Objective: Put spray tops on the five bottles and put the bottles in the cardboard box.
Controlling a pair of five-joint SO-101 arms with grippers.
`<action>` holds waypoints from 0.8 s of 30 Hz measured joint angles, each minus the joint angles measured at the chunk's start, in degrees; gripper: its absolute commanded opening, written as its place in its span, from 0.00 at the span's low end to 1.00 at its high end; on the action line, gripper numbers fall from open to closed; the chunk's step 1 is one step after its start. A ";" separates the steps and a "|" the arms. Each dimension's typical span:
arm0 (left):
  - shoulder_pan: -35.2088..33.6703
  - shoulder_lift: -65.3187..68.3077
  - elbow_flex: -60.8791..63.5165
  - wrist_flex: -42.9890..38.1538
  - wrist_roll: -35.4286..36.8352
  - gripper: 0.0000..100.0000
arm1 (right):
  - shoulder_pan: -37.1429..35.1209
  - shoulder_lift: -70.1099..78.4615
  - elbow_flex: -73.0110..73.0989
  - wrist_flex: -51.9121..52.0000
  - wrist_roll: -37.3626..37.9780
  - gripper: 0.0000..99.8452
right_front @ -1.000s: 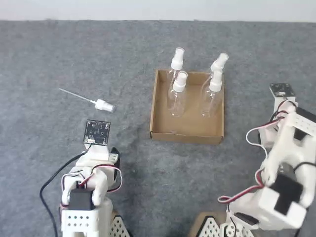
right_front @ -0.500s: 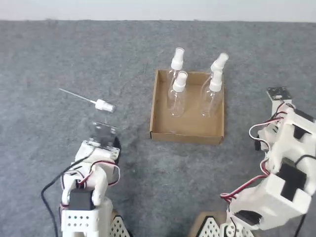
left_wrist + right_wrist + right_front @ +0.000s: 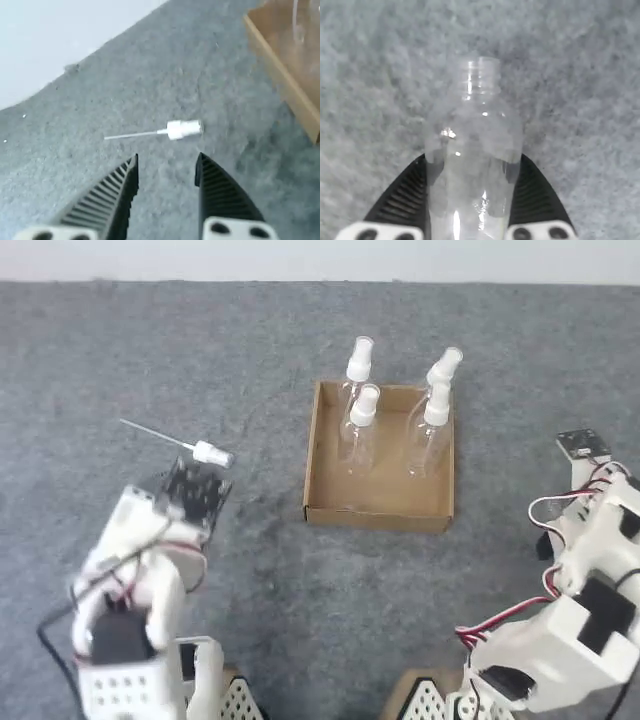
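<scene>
At the near left corner of the grey tabletop point(image 3: 150, 360), we see the left arm point(image 3: 140, 560) folded forward and leaning out over the surface, wrist tipped down toward a loose spray top point(image 3: 212, 453). The left pincer point(image 3: 167, 161) is spread about halfway and holds nothing; its two black ribbed jaws hang above the carpet just short of the spray top. The spray top lies on its side, thin dip tube pointing toward the far left corner.

At the near right corner, the right arm point(image 3: 590, 580) rises folded, cables looped along its white links. Through its wrist camera we see the right pincer point(image 3: 472, 161) closed against both sides of an uncapped bottle point(image 3: 472, 135). The bottle is clear, and its threaded neck is bare and points away from the wrist over the grey surface.

Around the middle of the tabletop, nearer the far edge, sits the cardboard box point(image 3: 378, 517), low-walled and open at the top. Inside it stand the four capped bottles point(image 3: 357, 440), upright, two by two in its far half, each wearing a white spray top. The loose spray top rests well apart from the box, toward the left edge.
</scene>
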 measured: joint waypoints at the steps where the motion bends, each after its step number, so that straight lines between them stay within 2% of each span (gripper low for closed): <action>1: -0.09 5.36 -4.04 1.41 -1.49 0.18 | 0.00 0.00 0.00 0.00 0.26 0.01; 7: -2.02 37.36 -27.69 7.12 -6.95 0.18 | 0.00 0.00 0.00 0.00 0.53 0.01; 12: -2.11 59.16 -39.56 8.09 -11.87 0.18 | 0.00 0.00 0.00 0.00 0.70 0.01; 17: -2.11 72.35 -45.54 5.01 -15.12 0.18 | 0.00 0.00 0.00 0.00 0.70 0.01; 24: -1.49 82.81 -47.82 -0.53 -17.67 0.18 | 0.00 0.00 0.00 0.00 0.70 0.01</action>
